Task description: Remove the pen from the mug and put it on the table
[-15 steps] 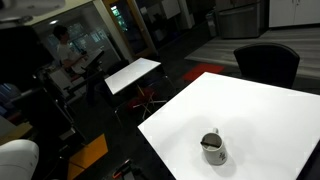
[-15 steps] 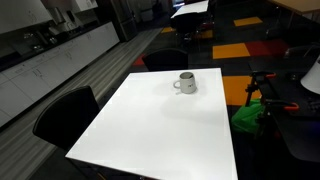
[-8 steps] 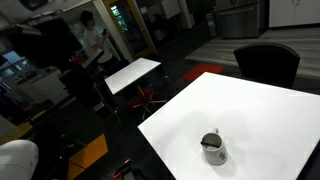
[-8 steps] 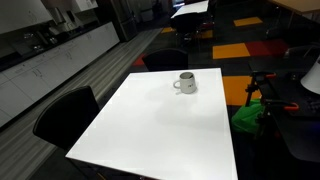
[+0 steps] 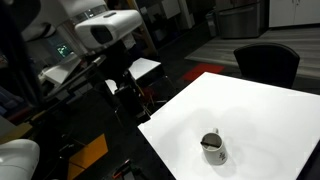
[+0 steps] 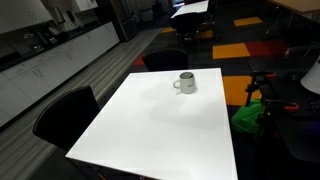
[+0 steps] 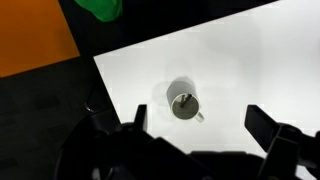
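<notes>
The pen [image 5: 209,142] sits in the mug [image 7: 184,104], a dark stick barely showing at the rim. The mug stands upright on the table [image 7: 250,60], framed between the fingers [image 7: 264,124] in the wrist view, nearer one than the other and touching neither. The gripper [image 7: 200,122] hangs high above with fingers spread wide on nothing, and the arm [image 5: 105,30] is off past the table's edge.
</notes>
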`<act>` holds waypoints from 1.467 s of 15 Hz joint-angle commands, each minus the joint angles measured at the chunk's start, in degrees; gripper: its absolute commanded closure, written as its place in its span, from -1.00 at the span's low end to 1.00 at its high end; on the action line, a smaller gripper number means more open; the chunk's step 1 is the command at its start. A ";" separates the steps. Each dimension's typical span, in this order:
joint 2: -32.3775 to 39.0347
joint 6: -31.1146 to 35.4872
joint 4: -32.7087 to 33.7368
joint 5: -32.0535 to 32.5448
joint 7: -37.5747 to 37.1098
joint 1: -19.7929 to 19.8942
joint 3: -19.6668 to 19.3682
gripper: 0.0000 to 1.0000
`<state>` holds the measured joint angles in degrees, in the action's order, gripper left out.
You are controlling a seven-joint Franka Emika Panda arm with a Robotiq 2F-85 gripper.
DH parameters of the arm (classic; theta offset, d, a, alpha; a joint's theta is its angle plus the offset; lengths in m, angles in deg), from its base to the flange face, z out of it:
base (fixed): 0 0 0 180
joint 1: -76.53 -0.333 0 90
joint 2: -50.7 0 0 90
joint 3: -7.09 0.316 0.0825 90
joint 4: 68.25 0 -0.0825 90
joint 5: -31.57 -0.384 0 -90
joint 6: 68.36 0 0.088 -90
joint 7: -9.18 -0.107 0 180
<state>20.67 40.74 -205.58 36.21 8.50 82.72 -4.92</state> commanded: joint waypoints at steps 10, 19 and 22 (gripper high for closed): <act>21.98 19.44 -2.84 -3.68 4.37 0.84 0.45 -1.00; 28.24 25.10 -3.14 -8.53 7.25 1.16 1.34 -1.00; 29.13 24.46 -2.22 -8.65 6.25 1.14 1.38 -1.00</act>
<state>48.92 65.97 -208.69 27.68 15.75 82.97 -4.48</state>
